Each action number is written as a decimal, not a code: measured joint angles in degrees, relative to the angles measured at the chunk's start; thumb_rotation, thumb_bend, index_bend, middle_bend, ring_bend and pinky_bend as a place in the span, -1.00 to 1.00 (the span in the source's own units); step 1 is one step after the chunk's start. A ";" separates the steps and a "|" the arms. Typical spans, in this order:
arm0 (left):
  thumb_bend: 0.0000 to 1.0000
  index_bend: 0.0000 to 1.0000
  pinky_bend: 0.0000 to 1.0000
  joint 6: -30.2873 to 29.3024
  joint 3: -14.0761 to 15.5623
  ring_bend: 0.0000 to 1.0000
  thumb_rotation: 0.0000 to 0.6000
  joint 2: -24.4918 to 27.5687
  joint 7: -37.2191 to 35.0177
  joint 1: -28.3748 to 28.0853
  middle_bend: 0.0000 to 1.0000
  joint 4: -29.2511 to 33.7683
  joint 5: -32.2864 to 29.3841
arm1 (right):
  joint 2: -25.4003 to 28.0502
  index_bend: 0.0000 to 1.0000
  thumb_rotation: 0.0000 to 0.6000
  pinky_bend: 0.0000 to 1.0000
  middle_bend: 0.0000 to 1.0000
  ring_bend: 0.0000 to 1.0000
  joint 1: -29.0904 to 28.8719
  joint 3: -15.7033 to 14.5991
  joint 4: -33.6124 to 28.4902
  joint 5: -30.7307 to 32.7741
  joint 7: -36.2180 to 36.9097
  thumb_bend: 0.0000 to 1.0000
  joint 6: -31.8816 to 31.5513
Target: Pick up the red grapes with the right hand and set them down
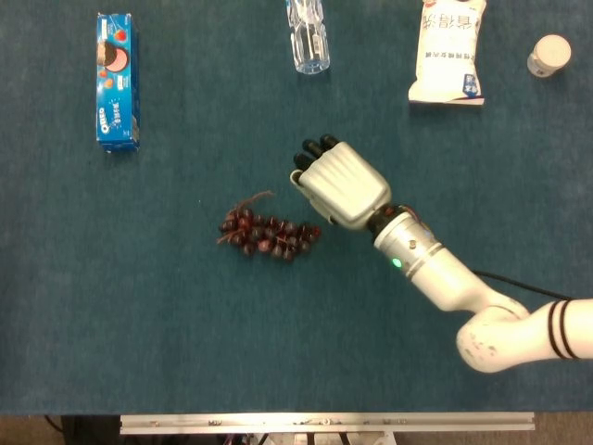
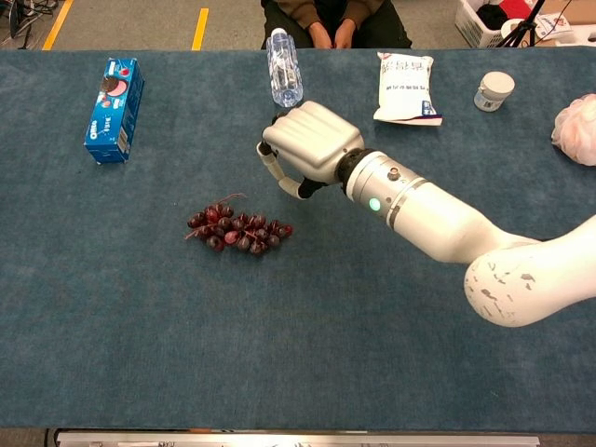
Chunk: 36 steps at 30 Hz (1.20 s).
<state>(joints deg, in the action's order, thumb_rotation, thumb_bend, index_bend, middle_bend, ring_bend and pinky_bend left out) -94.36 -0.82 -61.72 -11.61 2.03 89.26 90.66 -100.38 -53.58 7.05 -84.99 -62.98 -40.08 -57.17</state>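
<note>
The bunch of red grapes lies flat on the blue table cloth, its stem pointing up and to the right. My right hand hovers above and to the right of the bunch, clear of it, with a gap of bare cloth between them. It holds nothing; its fingers are loosely bent and apart, and the thumb hangs below the palm. My left hand shows in neither view.
A blue cookie box lies at the far left. At the back are a clear water bottle, a white pack of disposable underwear, a small white jar and a pinkish bath puff at the right edge.
</note>
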 measured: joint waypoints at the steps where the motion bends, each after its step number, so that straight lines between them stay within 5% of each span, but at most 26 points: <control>1: -0.49 -0.35 -0.65 0.00 -0.01 -0.54 1.00 0.01 0.00 0.00 -0.38 0.01 -0.01 | 1.02 0.21 1.00 -0.39 -0.18 -0.50 0.40 -0.03 -0.94 -0.71 0.33 -0.31 -0.57; 9: -0.49 -0.35 -0.65 0.92 -0.17 -0.54 1.00 -0.07 0.23 -0.35 -0.38 -0.35 -0.57 | 10.51 0.18 1.00 -0.39 -0.18 -0.50 5.24 -1.52 -8.62 -3.73 0.30 -0.33 -7.08; 22: -0.49 -0.45 -0.65 3.95 -0.84 -0.54 1.00 -0.74 3.44 -2.69 -0.43 -0.56 -0.91 | 31.81 -0.31 1.00 -0.39 -0.19 -0.50 21.21 -7.12 -24.54 -7.77 0.32 -0.38 -24.03; 36: -0.49 -0.49 -0.65 5.70 -1.15 -0.56 1.00 -1.24 6.85 -4.15 -0.46 0.37 -1.48 | 39.26 -0.40 1.00 -0.39 -0.20 -0.50 35.92 -12.30 -26.18 -13.36 6.84 -0.46 -34.37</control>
<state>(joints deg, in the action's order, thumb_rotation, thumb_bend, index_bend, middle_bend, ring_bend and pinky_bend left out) -88.66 -1.96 -62.96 -4.76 -2.12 89.63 89.18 -61.12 -17.66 -5.25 -111.16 -76.34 -33.25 -91.54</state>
